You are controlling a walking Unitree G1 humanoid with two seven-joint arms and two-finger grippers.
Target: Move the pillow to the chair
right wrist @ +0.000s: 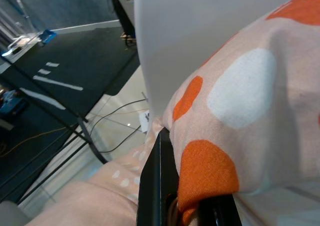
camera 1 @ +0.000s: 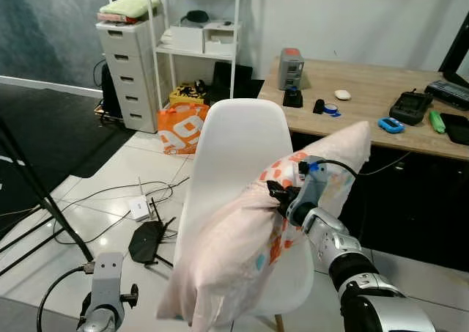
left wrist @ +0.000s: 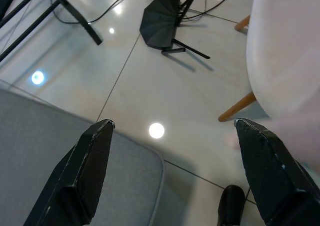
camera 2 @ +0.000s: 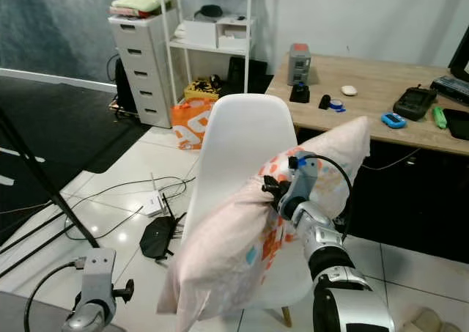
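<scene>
A pale pink pillow (camera 1: pixel 242 251) with orange and white dots is held slanted in the air above the white plastic chair (camera 1: pixel 238 145), one end up toward the desk, the other hanging beyond the seat's front. My right gripper (camera 1: pixel 277 193) is shut on a bunched fold of the pillow (right wrist: pixel 210 176) near its middle, clear of the chair back (right wrist: pixel 200 31). My left gripper (left wrist: pixel 170 171) hangs low at the left, open over the floor with nothing between its fingers (left wrist: pixel 85 161). The left arm (camera 1: pixel 102 295) sits by the bottom edge.
A wooden desk (camera 1: pixel 366 90) with small gadgets stands right behind the chair. A black router (camera 1: pixel 146 240) and cables lie on the tiled floor at left, beside a black tripod leg (camera 1: pixel 44 200). White drawers (camera 1: pixel 128 68), shelves and an orange bag (camera 1: pixel 182 127) stand farther back. Grey sofa edge (left wrist: pixel 75 176) lies below the left gripper.
</scene>
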